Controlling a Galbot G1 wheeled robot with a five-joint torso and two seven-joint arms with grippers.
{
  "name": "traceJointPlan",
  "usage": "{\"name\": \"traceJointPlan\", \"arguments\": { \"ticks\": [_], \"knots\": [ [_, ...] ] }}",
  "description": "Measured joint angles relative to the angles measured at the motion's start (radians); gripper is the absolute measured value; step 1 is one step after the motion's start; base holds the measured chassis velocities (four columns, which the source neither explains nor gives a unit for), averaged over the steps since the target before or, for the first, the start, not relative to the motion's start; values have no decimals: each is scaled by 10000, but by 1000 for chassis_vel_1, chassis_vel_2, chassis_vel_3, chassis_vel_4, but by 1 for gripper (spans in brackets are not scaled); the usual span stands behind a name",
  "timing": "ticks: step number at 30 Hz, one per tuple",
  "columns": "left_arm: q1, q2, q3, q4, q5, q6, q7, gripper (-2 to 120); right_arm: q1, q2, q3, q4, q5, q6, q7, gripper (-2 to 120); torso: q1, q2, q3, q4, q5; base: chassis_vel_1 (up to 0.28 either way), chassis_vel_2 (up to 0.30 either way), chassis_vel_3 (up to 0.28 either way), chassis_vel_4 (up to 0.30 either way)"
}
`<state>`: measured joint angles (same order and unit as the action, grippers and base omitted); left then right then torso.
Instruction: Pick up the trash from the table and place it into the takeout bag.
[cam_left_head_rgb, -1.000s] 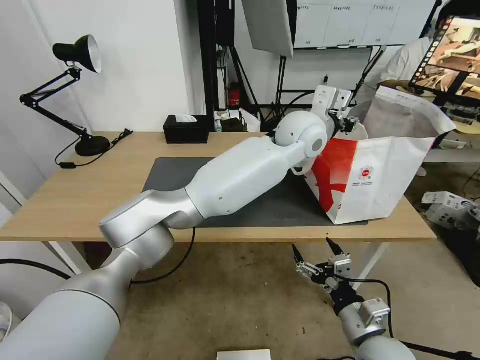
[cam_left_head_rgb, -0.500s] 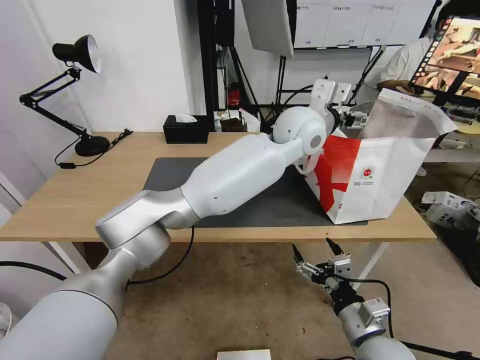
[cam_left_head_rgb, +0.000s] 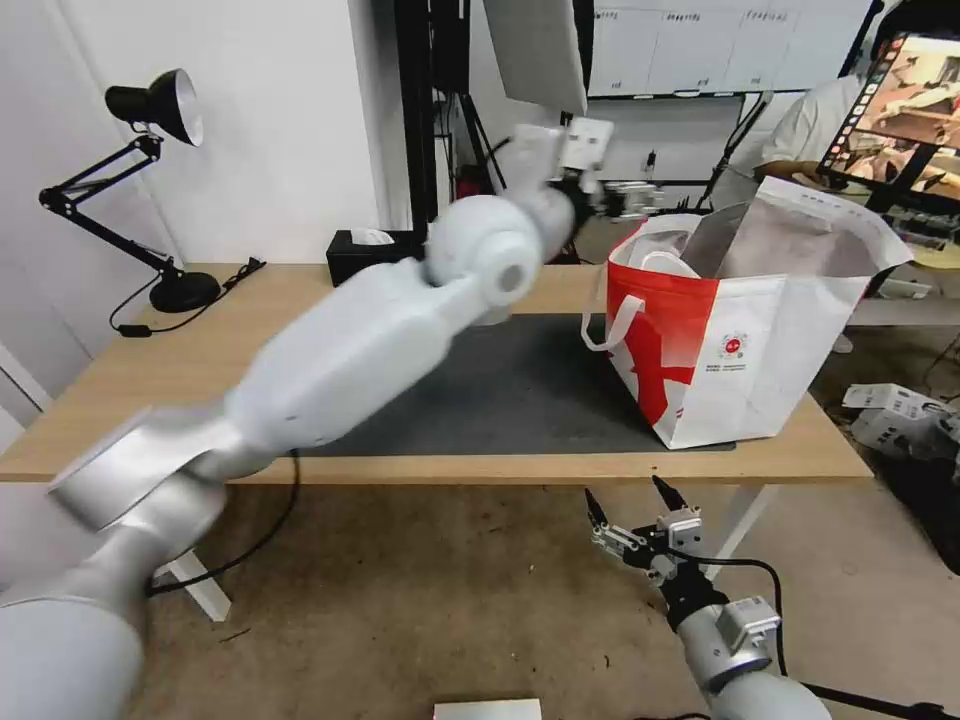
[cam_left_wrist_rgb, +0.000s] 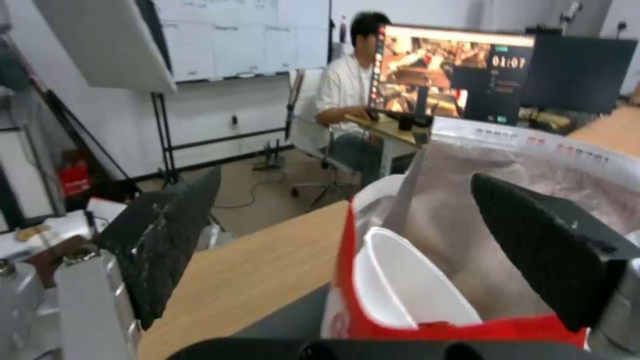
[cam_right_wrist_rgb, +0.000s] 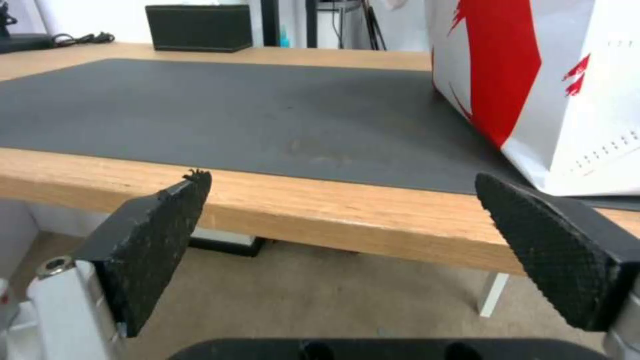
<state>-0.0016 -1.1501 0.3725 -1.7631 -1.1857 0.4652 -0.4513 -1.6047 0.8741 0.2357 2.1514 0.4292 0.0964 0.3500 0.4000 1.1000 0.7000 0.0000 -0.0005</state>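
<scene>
Left gripper (cam_left_wrist_rgb: 347, 245) spread wide, pads (cam_left_wrist_rgb: 167, 240) bare, nothing between them; raised above the far half of the table (cam_left_head_rgb: 150, 380), just left of the takeout bag (cam_left_head_rgb: 760, 370) mouth and clear of it. Arm smeared with motion in the head view, crossing high over the dark grey mat (cam_left_head_rgb: 500, 390). Right gripper (cam_left_head_rgb: 630, 510) parked low, in front of the near table edge, fingers likewise wide apart and empty, aimed at mat and bag side. Takeout bag upright on the right end of the mat, foil lining showing, white strap handle (cam_left_head_rgb: 610, 320) hanging on its left face. White round bowl (cam_left_wrist_rgb: 407, 275) inside the bag, tipped on edge against the left wall, rim level with the opening. No other trash visible on mat or bare wood; black tissue box (cam_left_head_rgb: 372, 258) at the far edge, desk lamp (cam_left_head_rgb: 150, 180) at the far left. Judged: task at or near its end, other pieces presumably lower in the bag, not visible. Risks from here: arm moving fast beside a light, top-heavy bag, so a brush against the rim or the strap could tilt it or drag it toward the right table edge; bowl sitting high and on edge, so a knock could tip it out or spill shells.
</scene>
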Motion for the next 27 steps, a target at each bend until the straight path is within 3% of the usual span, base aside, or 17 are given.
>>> {"name": "traceJointPlan", "arguments": {
  "ticks": [2, 7, 10, 11, 14, 15, 17, 22, 27],
  "knots": [
    [728, 586, -448, -740, 48, -8, -19, 100, 0, 0, 1, 0, 0, 0, 0, 100, 0, 0, 0, 0, 1, 0, 0, 0, 0],
    [1940, 1435, -1289, -1569, 377, -55, -13, 100, 0, 0, -1, 1, 0, 0, -1, 100, 0, 1, 0, 0, -1, 0, 0, 0, 0],
    [3488, 2251, -2513, -2332, 877, -210, 131, 100, 0, 0, 0, 0, 0, 0, 1, 100, 0, 0, 0, 0, 1, 0, 0, 0, 0],
    [3488, 2251, -2513, -2332, 877, -210, 131, 100, 0, 0, 0, 0, 0, 0, 1, 100, 0, 0, 0, 0, 1, 0, 0, 0, 0],
    [5549, 2787, -4000, -3137, 1711, -291, 450, 100, 0, -1, 0, 1, 1, 0, -1, 100, -1, 0, 0, 1, -5, 0, 0, 0, 0],
    [5549, 2787, -4000, -3137, 1711, -291, 450, 100, 0, -1, 0, 1, 1, 0, -1, 100, -1, 0, 0, 1, -5, 0, 0, 0, 0],
    [6786, 3125, -4764, -3644, 2190, -473, 554, 100, 0, 0, 0, 0, 0, 0, 0, 100, -1, 1, -1, 4, 4, 0, 0, 0, 0],
    [9197, 3084, -6130, -4382, 3046, -779, 778, 100, 0, 0, 0, 0, 0, 0, 0, 100, -1, 1, -1, 0, 3, 0, 0, 0, 0],
    [10476, 2573, -6717, -4614, 3731, -855, 850, 100, 0, -1, 0, 0, 0, 0, 0, 100, -2, 1, -1, 1, 4, 0, 0, 0, 0]
  ]
}}
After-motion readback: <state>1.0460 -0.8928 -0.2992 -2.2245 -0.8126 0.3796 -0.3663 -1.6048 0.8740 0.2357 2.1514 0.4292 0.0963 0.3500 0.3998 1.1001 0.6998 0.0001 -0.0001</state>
